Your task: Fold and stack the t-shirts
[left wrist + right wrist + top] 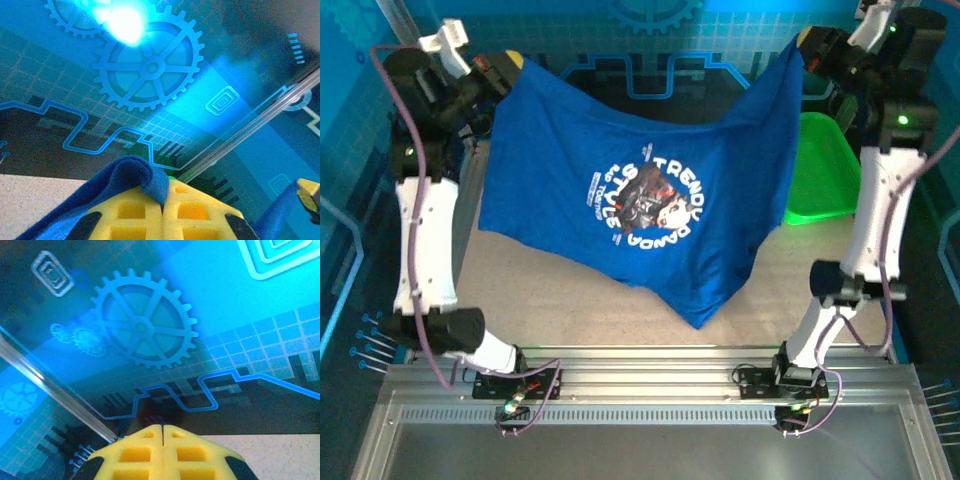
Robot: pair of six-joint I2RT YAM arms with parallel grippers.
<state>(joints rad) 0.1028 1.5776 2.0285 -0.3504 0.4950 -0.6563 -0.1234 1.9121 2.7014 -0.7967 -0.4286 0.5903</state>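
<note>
The royal blue t-shirt hangs spread above the tabletop, its panda print facing up. The left hand is clamped on one corner and the right hand on the other, beside the green basket.

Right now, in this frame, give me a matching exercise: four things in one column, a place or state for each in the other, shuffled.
1. blue t-shirt
2. green basket
3. left end effector
4. right end effector

A. at the table's far right
B. shut on the shirt's corner, top right of the overhead view
C. hanging spread, print visible from above
D. shut, blue cloth bunched at its tip

Pairs: 1-C, 2-A, 3-D, 4-B
</note>
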